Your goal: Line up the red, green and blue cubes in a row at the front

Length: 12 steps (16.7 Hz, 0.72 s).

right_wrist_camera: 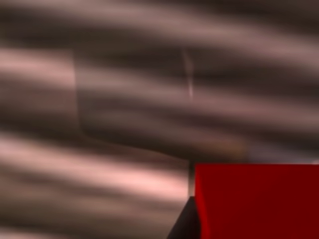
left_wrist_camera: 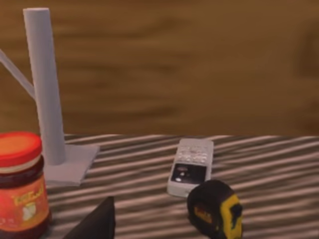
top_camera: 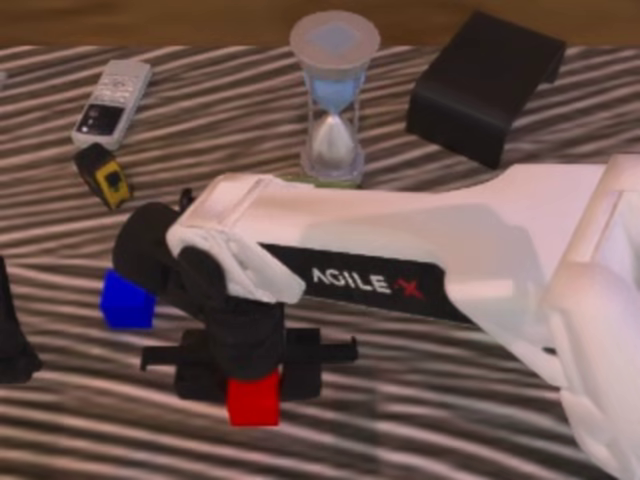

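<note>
Our right arm reaches across the table from the right edge, and its right gripper (top_camera: 250,365) sits low near the front edge, a little left of the middle. The red cube (top_camera: 252,400) shows just at the front of that gripper, touching or all but touching it; the right wrist view is filled on one side by the cube's red face (right_wrist_camera: 256,201) with a dark finger edge beside it. We judge the jaws to be around the red cube, but we cannot tell whether they are clenched on it or released, since the wrist hides the fingers from above.

The blue cube (top_camera: 127,300) rests on the table toward the left edge, near the red cube but farther back from the front edge, beside the black wrist. We see no green cube; it may be hidden under the arm.

The relation that matters: blue lies left and rearward of the jaws, so the row has to grow leftward along the front edge. Our left gripper (top_camera: 12,335) is parked at the left edge, its jaws apart, and is nearer the blue cube.
</note>
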Each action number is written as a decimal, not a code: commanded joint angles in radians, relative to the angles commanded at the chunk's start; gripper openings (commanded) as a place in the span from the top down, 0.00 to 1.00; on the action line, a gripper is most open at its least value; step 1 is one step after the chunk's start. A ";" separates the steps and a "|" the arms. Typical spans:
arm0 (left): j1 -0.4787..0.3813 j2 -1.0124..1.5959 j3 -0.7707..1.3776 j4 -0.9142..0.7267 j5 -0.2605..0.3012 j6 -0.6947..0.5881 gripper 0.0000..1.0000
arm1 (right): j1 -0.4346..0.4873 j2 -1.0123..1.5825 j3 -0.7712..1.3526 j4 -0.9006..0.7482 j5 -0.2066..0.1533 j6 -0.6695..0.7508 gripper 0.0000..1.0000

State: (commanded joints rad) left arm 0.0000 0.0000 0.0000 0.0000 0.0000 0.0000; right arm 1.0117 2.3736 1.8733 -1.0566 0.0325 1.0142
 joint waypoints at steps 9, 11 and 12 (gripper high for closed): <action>0.000 0.000 0.000 0.000 0.000 0.000 0.00 | 0.000 0.000 0.000 0.000 0.000 0.000 0.02; 0.000 0.000 0.000 0.000 0.000 0.000 0.00 | 0.000 0.000 0.000 0.000 0.000 0.000 0.00; 0.000 0.000 0.000 0.000 0.000 0.000 0.00 | 0.000 0.000 0.000 0.000 0.000 0.000 0.00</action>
State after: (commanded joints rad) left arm 0.0000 0.0000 0.0000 0.0000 0.0000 0.0000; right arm 1.0117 2.3736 1.8733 -1.0566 0.0325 1.0142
